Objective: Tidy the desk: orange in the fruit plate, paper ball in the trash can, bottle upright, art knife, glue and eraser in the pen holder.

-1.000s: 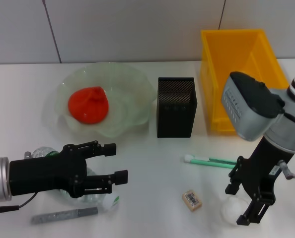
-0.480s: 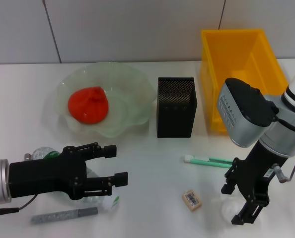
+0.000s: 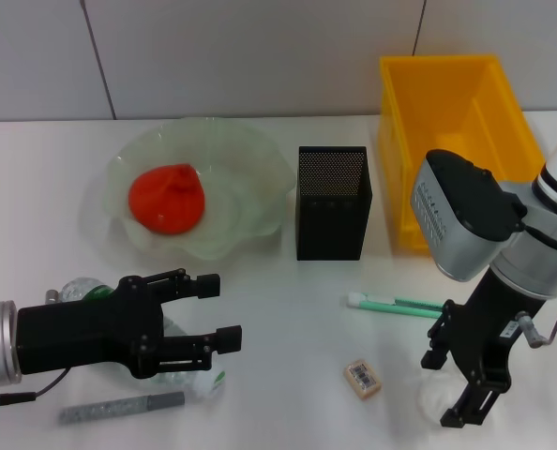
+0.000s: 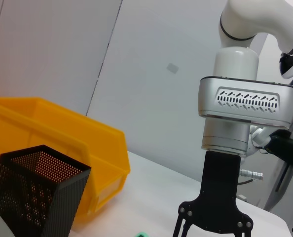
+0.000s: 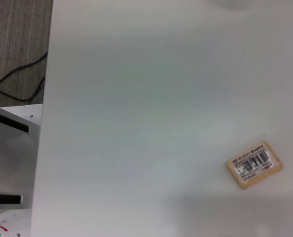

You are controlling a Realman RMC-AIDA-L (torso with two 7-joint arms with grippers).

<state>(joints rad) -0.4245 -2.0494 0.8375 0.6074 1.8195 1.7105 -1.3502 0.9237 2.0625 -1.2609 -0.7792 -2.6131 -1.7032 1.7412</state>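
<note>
The right gripper (image 3: 468,380), fingers open, straddles the barely visible paper ball (image 3: 440,403); closing off-centre could squirt it away.

White desk (image 3: 288,309) bears eraser (image 3: 362,378) (barcoded), pen holder (image 3: 333,202).

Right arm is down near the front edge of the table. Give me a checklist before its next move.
1. Right gripper low over the table, jaws open: ok.
2. Paper ball between the jaws: ok; a faint white patch shows between the fingertips in the head view.
3. Eraser apart from the right gripper: ok.
4. Trash can open-topped, nothing over it: ok.
5. Left gripper on the robot's left side over the lying bottle, jaws open: ok.
</note>
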